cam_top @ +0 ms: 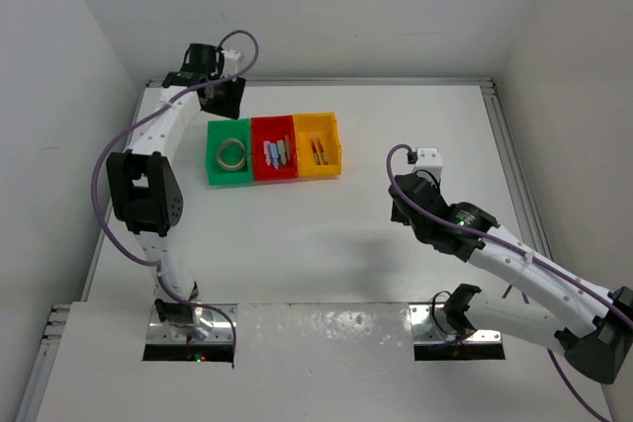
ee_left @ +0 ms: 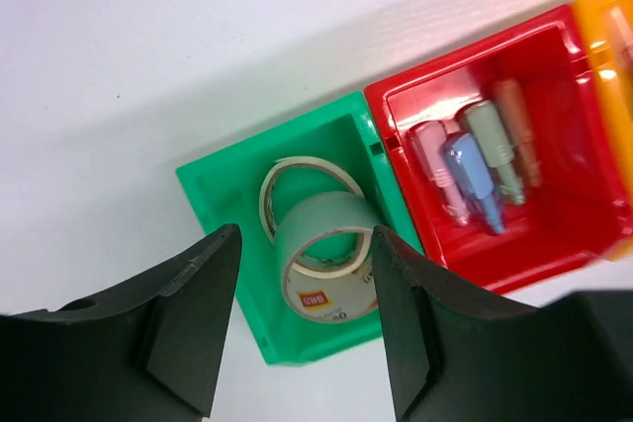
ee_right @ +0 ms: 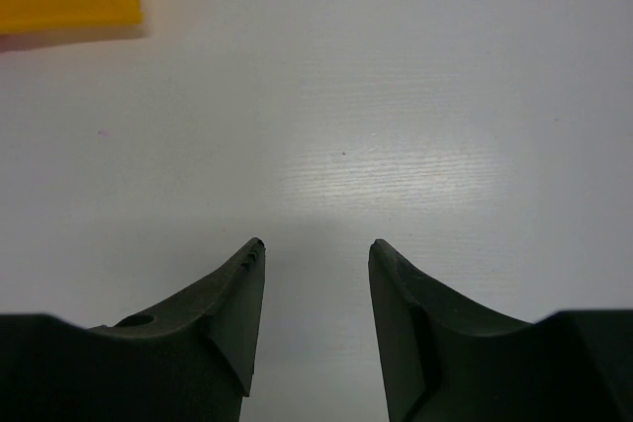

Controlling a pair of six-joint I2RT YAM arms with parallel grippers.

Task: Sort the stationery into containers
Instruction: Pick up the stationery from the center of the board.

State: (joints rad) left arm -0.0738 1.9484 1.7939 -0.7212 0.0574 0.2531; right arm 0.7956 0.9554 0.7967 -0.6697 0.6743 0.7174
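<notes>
L gripper (ee_left: 306, 232) hangs directly over the green rectangular plastic bin (ee_left: 213, 180), jaws part-open, gripping nothing. The pale tape roll ring (ee_left: 321, 294) lies tilted inside that bin, straight below, btwn the jaws. R gripper (ee_right: 315, 249), part-open & empty, sits well away from the green bin.

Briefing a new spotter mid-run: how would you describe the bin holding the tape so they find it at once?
On the white table, three joined bins sit in a row on the far side. The green bin is the left end one, closest to the left gripper. It alone holds tape; the red bin beside it holds stubby sticks, the yellow bin thin pens.
</notes>
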